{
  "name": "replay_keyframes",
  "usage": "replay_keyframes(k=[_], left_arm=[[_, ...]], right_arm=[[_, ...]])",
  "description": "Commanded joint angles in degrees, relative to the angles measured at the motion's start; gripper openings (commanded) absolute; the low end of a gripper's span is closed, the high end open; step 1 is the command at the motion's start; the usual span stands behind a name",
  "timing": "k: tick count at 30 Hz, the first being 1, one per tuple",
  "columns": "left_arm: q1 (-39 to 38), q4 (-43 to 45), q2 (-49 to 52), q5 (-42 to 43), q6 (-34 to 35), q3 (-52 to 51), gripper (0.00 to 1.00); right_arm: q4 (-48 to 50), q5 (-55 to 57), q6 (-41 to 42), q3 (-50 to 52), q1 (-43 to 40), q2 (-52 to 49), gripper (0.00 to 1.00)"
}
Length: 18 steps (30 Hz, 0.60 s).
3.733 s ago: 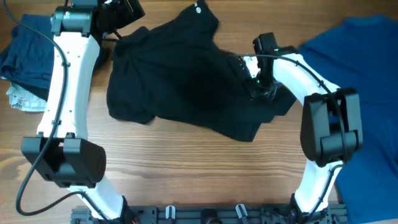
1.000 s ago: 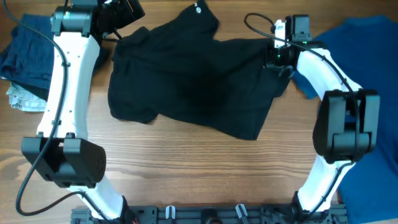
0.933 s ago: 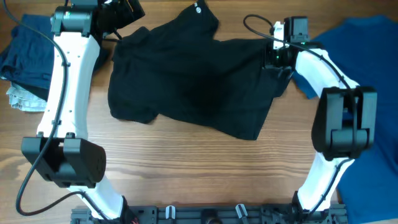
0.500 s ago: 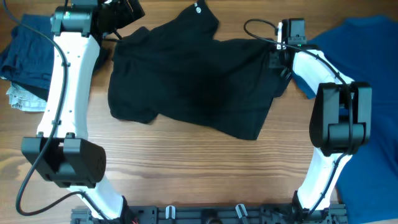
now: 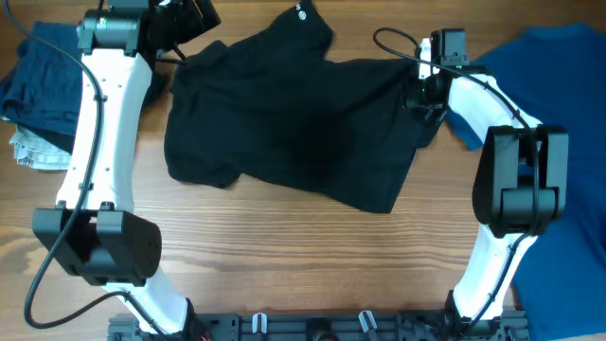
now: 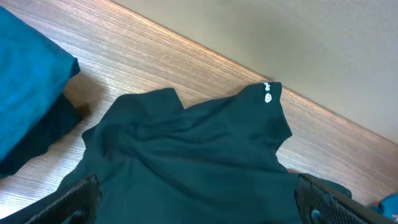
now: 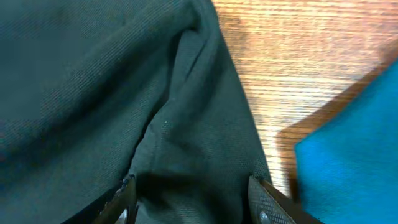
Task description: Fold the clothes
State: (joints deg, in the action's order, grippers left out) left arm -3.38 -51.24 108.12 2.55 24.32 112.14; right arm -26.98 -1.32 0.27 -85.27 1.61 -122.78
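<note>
The clothes here are chiefly a black shirt [image 5: 294, 123] lying spread and rumpled across the table's middle, its white logo [image 5: 301, 11] at the far edge. My right gripper [image 5: 419, 95] is low over the shirt's right edge. In the right wrist view the right gripper [image 7: 196, 202] is open, its fingertips [image 7: 267, 204] apart and the black shirt [image 7: 93, 81] lying flat between them. My left gripper [image 5: 204, 13] hovers above the shirt's far left corner. In the left wrist view the left gripper [image 6: 199, 202] is wide open over the shirt [image 6: 186, 155], holding nothing.
A royal-blue shirt [image 5: 559, 104] covers the table's right side, close to the right gripper. Folded navy pieces [image 5: 38, 80] lie stacked at the far left over a pale cloth [image 5: 33, 152]. Bare wooden tabletop [image 5: 303, 265] runs along the front.
Since the oldest frame my right gripper has moved toward the back and slightly right, and the shirt's folded right side now lies spread flat. Over the last second it barely shifted. The left arm stayed still.
</note>
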Motion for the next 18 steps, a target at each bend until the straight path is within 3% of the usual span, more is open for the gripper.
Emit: replay_keyframes(k=[1, 7, 14, 18], left_arm=[[0.3, 0.1, 0.0, 0.6, 0.2, 0.4, 1.00], [0.3, 0.1, 0.0, 0.6, 0.2, 0.4, 1.00], [0.3, 0.1, 0.0, 0.7, 0.2, 0.4, 1.00], [0.3, 0.1, 0.0, 0.6, 0.2, 0.4, 1.00]], right_arm=[[-0.1, -2.0, 1.4, -0.5, -0.1, 1.2, 0.57], [0.0, -3.0, 4.3, -0.5, -0.1, 0.9, 0.57], [1.0, -1.0, 1.2, -0.4, -0.1, -2.5, 0.57], [1.4, 8.3, -2.8, -0.4, -0.1, -2.5, 0.57]])
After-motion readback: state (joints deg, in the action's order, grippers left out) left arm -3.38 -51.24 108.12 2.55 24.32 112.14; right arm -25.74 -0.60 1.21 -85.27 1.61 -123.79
